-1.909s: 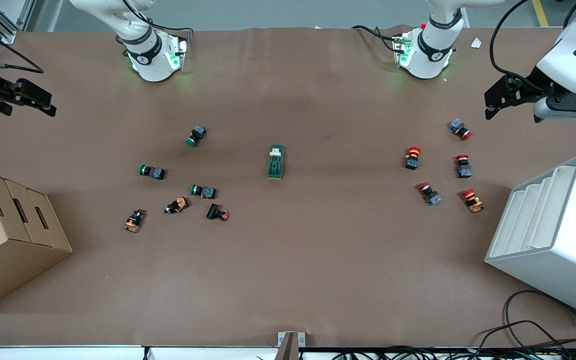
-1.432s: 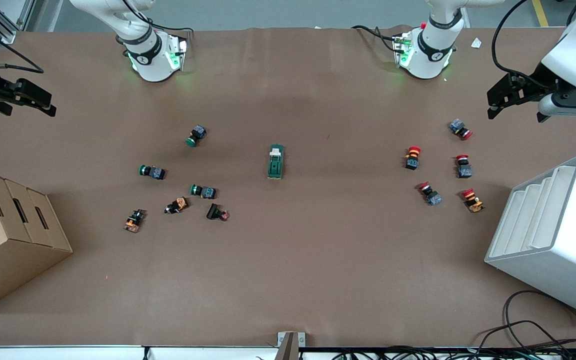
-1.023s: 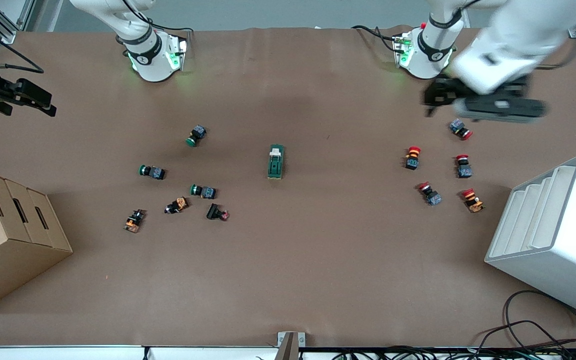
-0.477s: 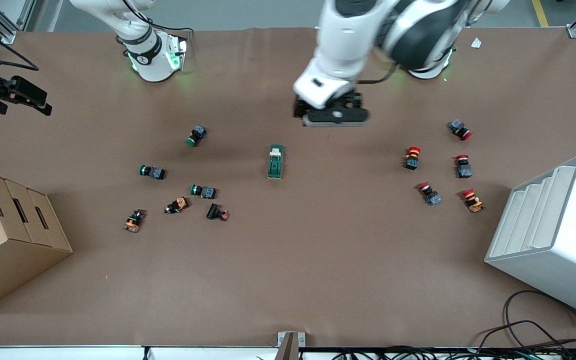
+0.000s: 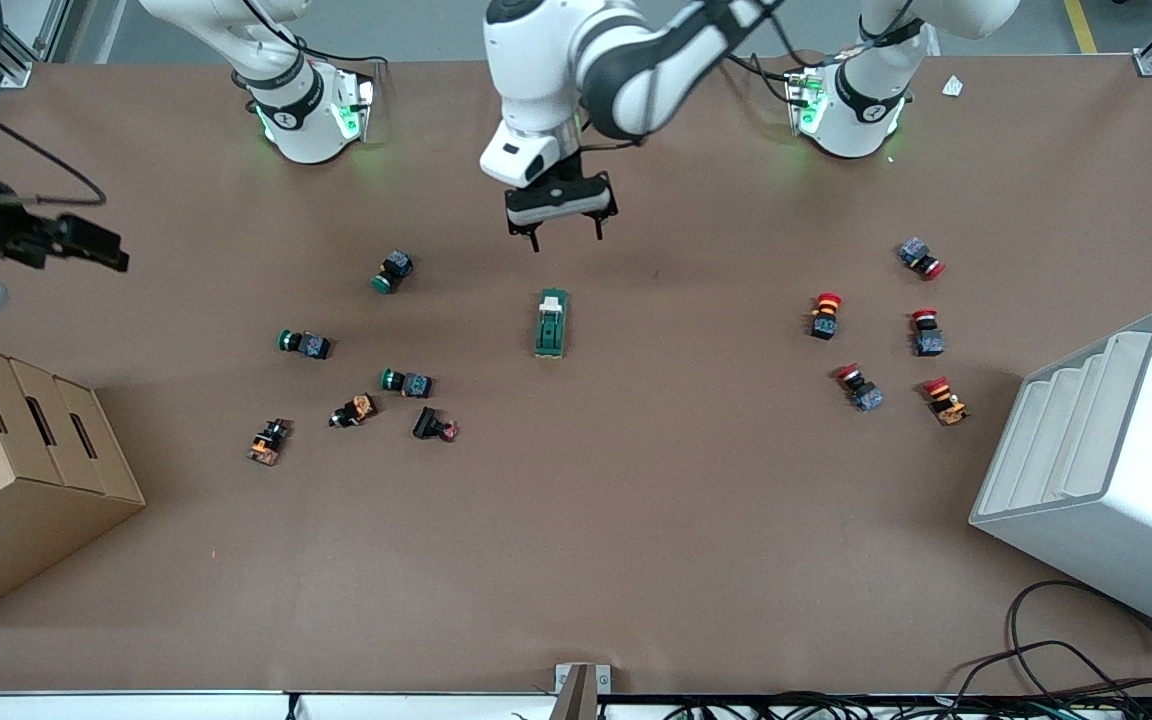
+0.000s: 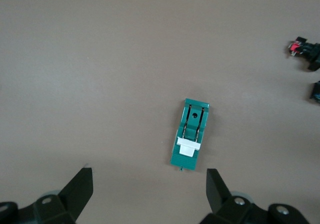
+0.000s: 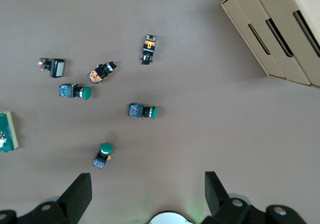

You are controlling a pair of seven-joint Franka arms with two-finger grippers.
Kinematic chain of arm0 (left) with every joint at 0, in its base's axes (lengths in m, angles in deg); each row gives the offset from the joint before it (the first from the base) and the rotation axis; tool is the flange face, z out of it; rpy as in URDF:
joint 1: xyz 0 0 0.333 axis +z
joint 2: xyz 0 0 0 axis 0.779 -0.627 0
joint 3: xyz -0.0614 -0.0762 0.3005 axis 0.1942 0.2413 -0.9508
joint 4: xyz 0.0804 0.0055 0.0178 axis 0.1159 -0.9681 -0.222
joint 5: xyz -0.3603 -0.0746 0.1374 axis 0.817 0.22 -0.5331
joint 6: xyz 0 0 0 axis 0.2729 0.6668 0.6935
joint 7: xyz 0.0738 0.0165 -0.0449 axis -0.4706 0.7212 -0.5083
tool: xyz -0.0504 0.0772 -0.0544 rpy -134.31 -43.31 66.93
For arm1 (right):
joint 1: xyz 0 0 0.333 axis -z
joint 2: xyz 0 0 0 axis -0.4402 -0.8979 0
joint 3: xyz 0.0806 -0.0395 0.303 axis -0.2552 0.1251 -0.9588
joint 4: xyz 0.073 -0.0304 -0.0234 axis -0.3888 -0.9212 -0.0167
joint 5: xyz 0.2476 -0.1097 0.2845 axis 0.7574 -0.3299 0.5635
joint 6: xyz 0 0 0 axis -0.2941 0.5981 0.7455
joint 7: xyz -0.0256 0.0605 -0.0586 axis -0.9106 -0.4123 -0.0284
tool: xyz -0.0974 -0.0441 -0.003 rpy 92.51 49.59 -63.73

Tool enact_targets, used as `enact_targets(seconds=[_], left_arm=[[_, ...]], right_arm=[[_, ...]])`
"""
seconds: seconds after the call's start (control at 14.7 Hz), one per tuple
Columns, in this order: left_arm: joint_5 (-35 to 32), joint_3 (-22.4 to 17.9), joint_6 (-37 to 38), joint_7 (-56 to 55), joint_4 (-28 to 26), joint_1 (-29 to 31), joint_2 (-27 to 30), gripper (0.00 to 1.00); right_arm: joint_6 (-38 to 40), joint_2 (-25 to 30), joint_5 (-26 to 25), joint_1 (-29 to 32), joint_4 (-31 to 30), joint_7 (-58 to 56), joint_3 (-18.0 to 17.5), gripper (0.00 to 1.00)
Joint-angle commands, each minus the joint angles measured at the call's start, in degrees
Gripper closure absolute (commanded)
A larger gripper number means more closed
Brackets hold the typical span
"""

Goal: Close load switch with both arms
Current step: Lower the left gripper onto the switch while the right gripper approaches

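We could read no text, label, brand name, number or sign on anything in these views, and the small dark marks on the bands of the two arm bases stayed too small to make out.

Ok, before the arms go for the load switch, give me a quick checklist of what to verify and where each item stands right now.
1. Load switch lying alone on the table, nothing touching it: ok.
2. Left gripper open, over the bare table just farther from the front camera than the switch: ok.
3. Switch showing between the left gripper's fingers in the left wrist view: ok.
4. Left gripper down on the switch: not ok, it is not yet touching it.
5. Right gripper near the switch: not ok, it is open at the right arm's end of the table.
6. Whether the white lever is open or closed: cannot tell.
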Motion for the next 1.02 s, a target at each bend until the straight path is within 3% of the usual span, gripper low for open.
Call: enact_targets(seconds=[0.0, 0.34, 0.61, 0.95], left_arm=[[-9.1, -0.1, -2.1, -11.1, -4.0, -3.5, -1.2, 0.0], [-31.1, -0.1, -2.6, -31.9, -7.5, -9.1, -7.4, 0.01], [-52.2, -0.1, -2.2, -47.6, -11.3, -10.5, -12.7, 0.05], [-60.0, -0.3, 1.7, -51.7, -11.3, -12.6, -17.0, 0.05]], right_arm=[[-1.6, -4.2, -0.3, 1.7, 2.1, -1.2, -0.2, 0.0], [-2.2, -6.7, 1.6, 1.0, 1.4, -0.7, -0.2, 0.0], [-4.8, -6.5, 9.8, 0.5, -3.6, 7.0, -0.4, 0.0], [-9.1, -6.4, 13.0, -7.3, -7.2, 24.9, -0.6, 0.0]])
